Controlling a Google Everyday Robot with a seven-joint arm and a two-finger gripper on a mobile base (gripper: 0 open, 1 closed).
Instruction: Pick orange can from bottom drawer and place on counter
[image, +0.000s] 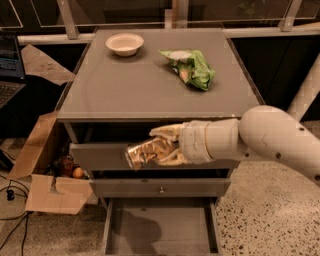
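My gripper (157, 149) is shut on the orange can (141, 154), a shiny golden-brown can held on its side with its silvery end pointing left. It hangs in front of the upper drawer front, just below the counter's front edge. The white arm reaches in from the right. The bottom drawer (160, 234) is pulled open below, its grey floor bare with only the arm's shadow on it. The counter (125, 85) is the flat grey cabinet top above the can.
A white bowl (124, 43) and a green snack bag (192, 68) lie at the back of the counter. The middle drawer front with a round knob (161, 189) sits closed. An open cardboard box (47, 175) holding a small orange fruit (77, 173) stands left of the cabinet.
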